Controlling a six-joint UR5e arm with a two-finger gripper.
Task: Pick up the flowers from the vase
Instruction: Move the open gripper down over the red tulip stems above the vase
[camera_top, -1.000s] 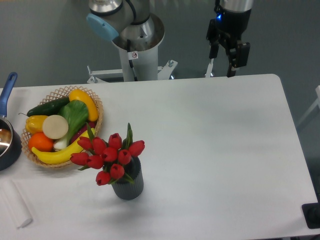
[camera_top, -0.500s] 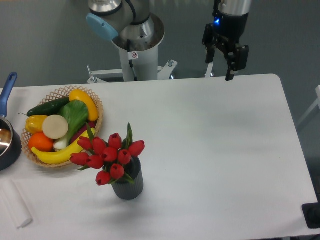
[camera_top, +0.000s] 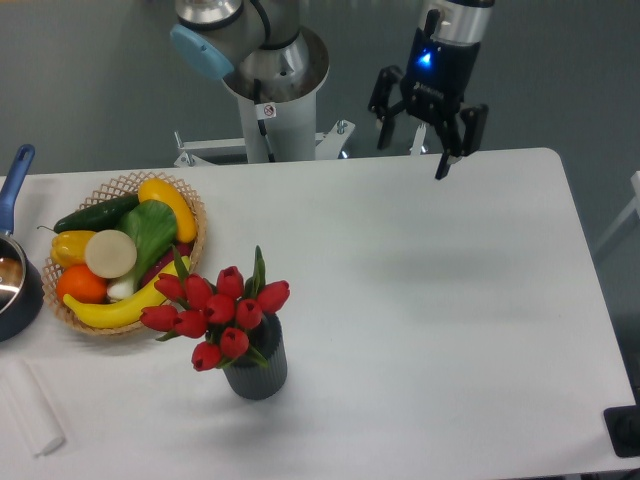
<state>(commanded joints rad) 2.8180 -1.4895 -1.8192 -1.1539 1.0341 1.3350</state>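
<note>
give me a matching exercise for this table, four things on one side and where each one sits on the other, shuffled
Things:
1. flowers
2. basket
3. gripper
4. pot

Places:
A. at the table's left edge
B. standing in the vase
C. above the table's far edge, open
D. back left, holding fruit and vegetables

Pairs: 1-B, 2-D, 3-C, 4-A

red tulips in a dark vase on the worktop

the flowers (camera_top: 220, 312), a bunch of red tulip buds with green leaves, stand in the vase (camera_top: 257, 370), the buds spreading left above its mouth and one green leaf pointing up. the vase is small, dark grey, ribbed and upright, standing toward the front left of the white worktop (camera_top: 430, 300).
</note>
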